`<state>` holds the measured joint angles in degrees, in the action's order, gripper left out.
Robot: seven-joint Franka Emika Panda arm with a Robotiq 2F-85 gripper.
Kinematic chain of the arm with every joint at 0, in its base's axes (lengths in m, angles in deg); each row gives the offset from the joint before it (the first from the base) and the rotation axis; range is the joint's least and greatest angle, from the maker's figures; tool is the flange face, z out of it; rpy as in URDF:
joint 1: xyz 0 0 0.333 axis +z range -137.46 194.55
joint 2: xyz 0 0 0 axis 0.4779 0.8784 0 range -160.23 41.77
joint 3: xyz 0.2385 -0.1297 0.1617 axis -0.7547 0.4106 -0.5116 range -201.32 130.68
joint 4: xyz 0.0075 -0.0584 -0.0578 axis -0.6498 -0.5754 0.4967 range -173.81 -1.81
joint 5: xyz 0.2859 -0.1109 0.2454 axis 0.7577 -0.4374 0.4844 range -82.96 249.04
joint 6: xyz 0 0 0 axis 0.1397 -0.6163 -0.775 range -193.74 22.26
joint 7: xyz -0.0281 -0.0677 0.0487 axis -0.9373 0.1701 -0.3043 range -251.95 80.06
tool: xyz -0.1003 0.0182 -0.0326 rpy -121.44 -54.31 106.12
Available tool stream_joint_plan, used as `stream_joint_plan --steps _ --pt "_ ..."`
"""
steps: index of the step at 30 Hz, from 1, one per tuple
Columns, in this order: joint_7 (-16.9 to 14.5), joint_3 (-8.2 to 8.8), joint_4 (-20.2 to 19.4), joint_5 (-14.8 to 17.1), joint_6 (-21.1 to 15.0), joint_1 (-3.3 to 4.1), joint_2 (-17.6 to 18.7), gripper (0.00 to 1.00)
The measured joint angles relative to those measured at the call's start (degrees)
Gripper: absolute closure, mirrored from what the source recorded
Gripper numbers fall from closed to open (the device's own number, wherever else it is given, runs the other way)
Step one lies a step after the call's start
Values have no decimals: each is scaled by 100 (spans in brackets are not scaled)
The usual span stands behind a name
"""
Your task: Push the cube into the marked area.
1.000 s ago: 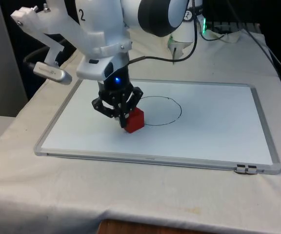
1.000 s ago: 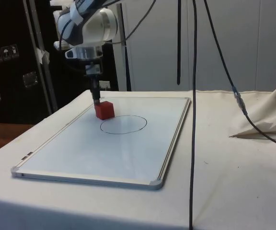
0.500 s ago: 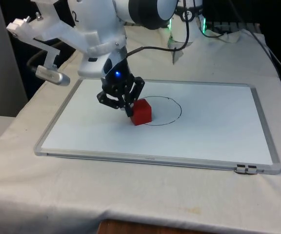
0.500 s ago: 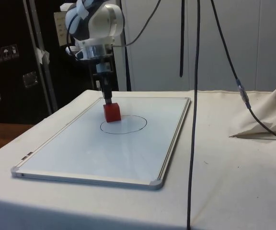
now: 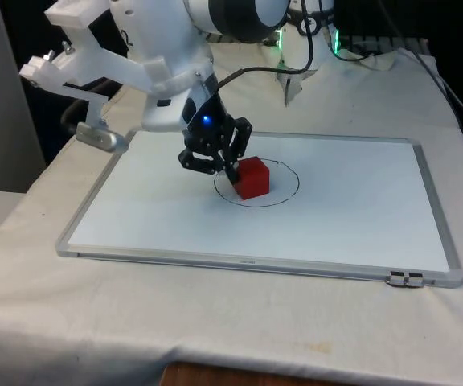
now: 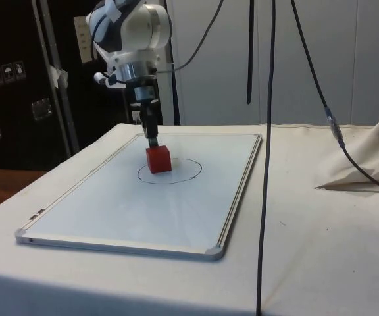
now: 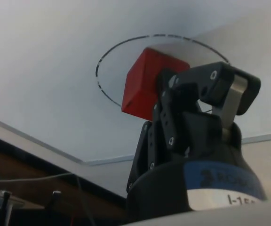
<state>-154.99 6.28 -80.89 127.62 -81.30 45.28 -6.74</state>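
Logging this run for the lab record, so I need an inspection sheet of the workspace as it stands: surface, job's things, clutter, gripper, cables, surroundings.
Surface: white whiteboard with a grey metal frame lies flat on the white tablecloth.
Job's things: small red cube sits inside the black drawn circle, toward the front view's left part of it.
Clutter: crumpled white cloth lies on the table beside the board.
Gripper: black two-finger gripper is low at the cube's side, fingers together, against the cube.
Cables: black cables hang down in the side view.
Surroundings: dark cabinets behind in the side view.
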Motion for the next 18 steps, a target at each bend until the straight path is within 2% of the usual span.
stream_joint_plan --steps 13,17,18 --pt "-201 17 -6 223 676 -17 0 100" --pt "-258 69 11 286 733 -40 0 100" --pt "-246 143 63 292 825 -46 -23 100"
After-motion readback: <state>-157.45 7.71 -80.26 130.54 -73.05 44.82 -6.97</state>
